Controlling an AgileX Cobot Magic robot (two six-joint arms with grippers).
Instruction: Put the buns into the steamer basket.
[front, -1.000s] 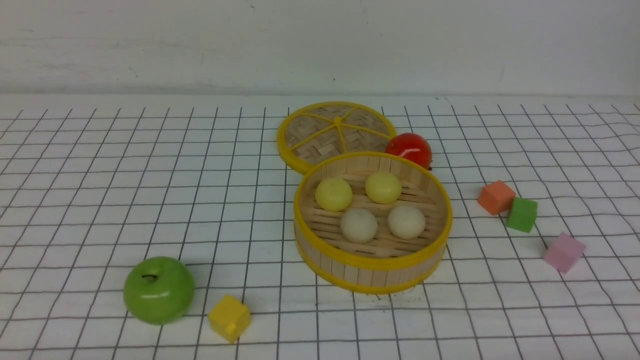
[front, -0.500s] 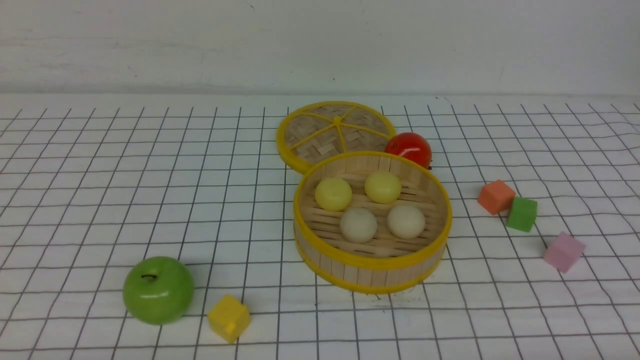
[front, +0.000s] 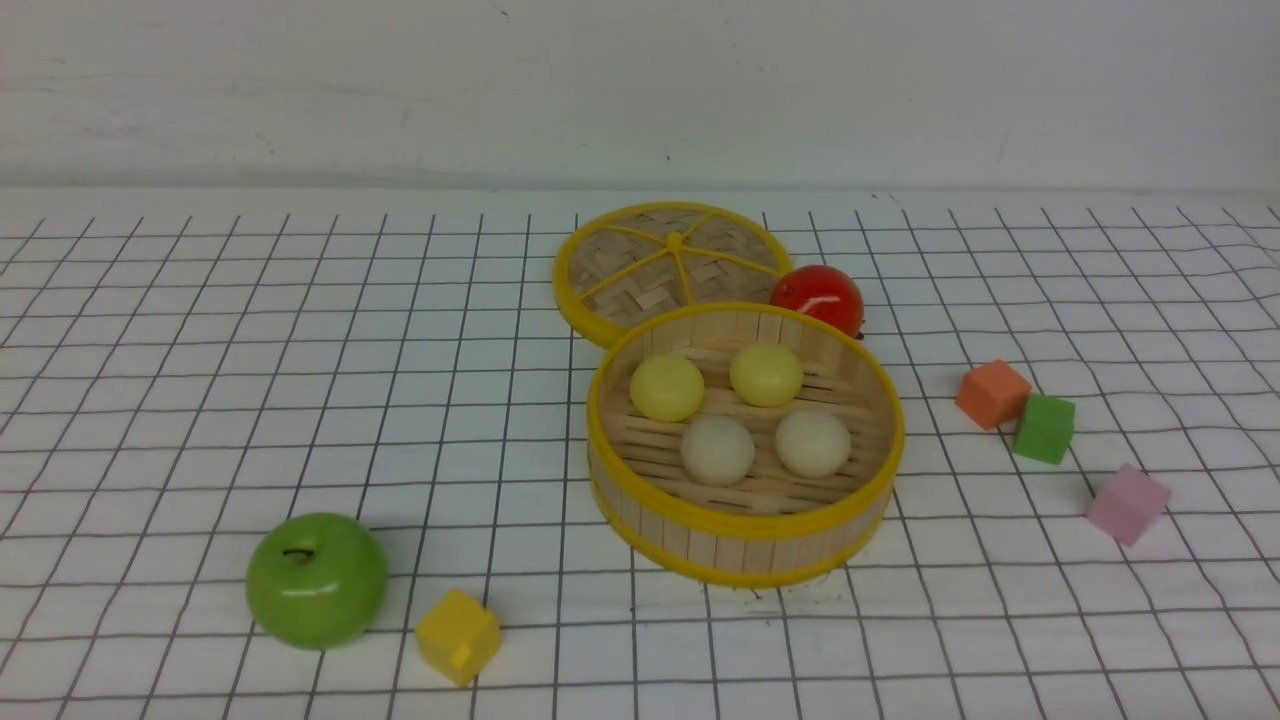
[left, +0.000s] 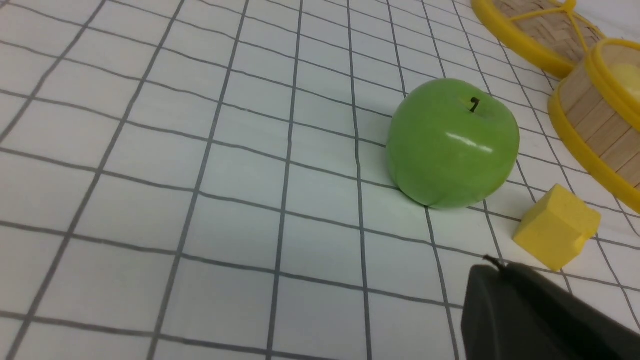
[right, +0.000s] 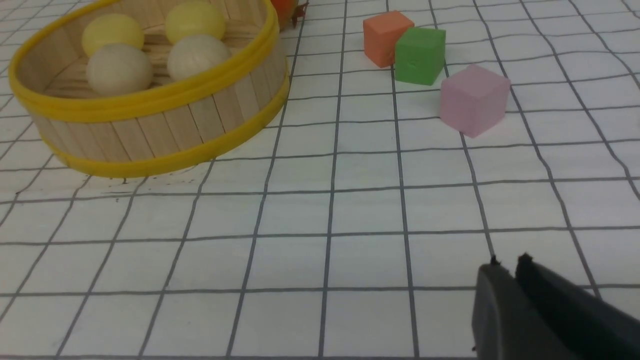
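The steamer basket (front: 745, 528) stands mid-table, round, with bamboo slats and yellow rims. Inside lie two pale yellow buns (front: 667, 388) (front: 766, 374) and two cream-white buns (front: 717, 450) (front: 812, 442). The right wrist view also shows the basket (right: 150, 102) and its buns (right: 119, 69). Neither arm appears in the front view. My left gripper (left: 492, 265) is shut and empty, low over the cloth near the yellow cube. My right gripper (right: 507, 262) has its fingers together with nothing between them, well apart from the basket.
A flat woven lid (front: 672, 262) lies behind the basket, beside a red tomato (front: 820, 297). A green apple (front: 317, 579) and a yellow cube (front: 458, 635) sit front left. Orange (front: 991, 394), green (front: 1043, 428) and pink (front: 1127, 504) cubes lie to the right.
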